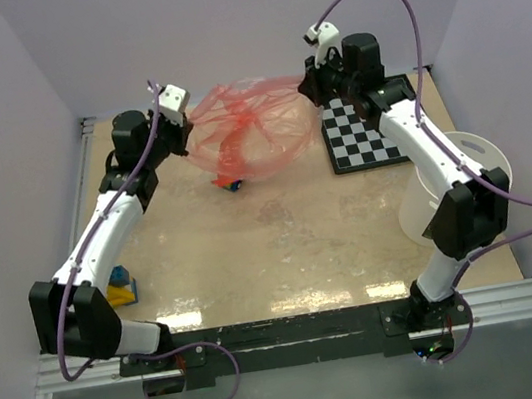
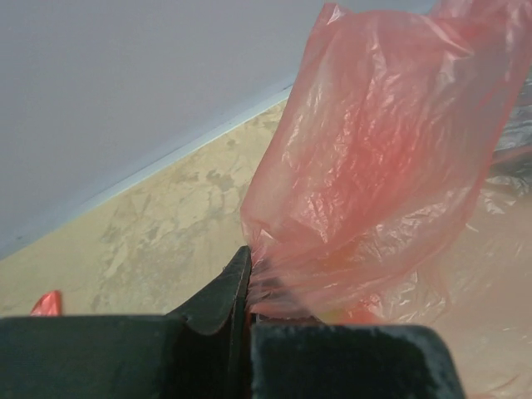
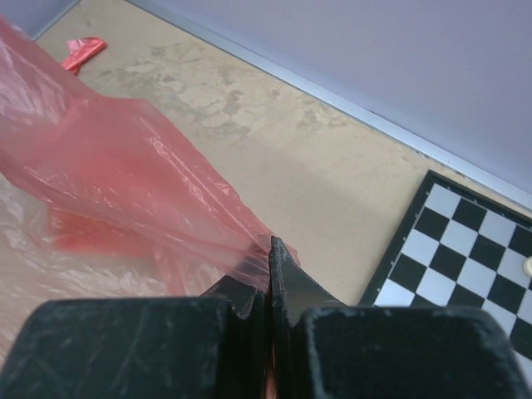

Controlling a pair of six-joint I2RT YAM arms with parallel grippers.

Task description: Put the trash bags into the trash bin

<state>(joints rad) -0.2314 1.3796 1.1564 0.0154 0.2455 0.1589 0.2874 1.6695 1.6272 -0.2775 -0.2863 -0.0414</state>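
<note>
- Bench (image 1: 284,247): the red bag (image 1: 260,129) is spread near the far edge, well apart from the bucket.
- White bucket (image 1: 416,216): stands upright at the right edge.
- Left pincer (image 2: 248,278) and right pincer (image 3: 270,249): each is clamped tight on the bag's film.

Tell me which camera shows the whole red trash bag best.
Top external: the trash bag shows whole, spread between the left gripper and the right gripper. The left wrist view shows only a bunched section pinched in its jaws; the right wrist view, just a taut fold clamped likewise.
</note>
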